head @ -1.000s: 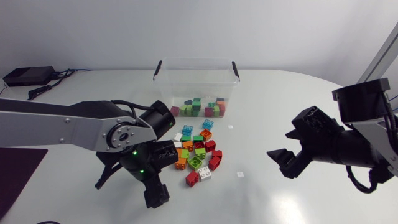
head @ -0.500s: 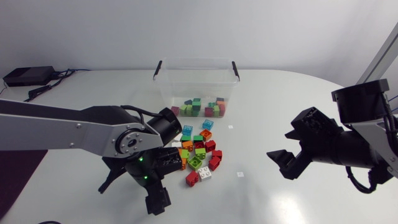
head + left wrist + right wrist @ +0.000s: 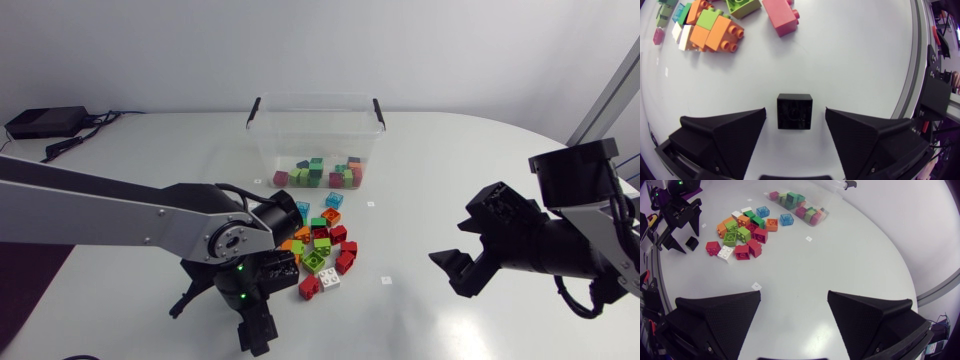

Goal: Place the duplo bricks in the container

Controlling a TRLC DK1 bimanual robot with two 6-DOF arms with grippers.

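Black brick (image 3: 794, 111) between spread left claw (image 3: 795, 116) fingers, hidden in head view

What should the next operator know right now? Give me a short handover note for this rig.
Left claw: open, poised over a lone black brick that lies on the table between its fingers, touching neither.
Right claw: open, empty, over bare table well away from the bricks.
Container: clear, at the table's far side.
Done: a batch of bricks is inside it.
Left: the loose pile in front of the container, plus the black brick.
Likely next: close the left claw on the black brick.
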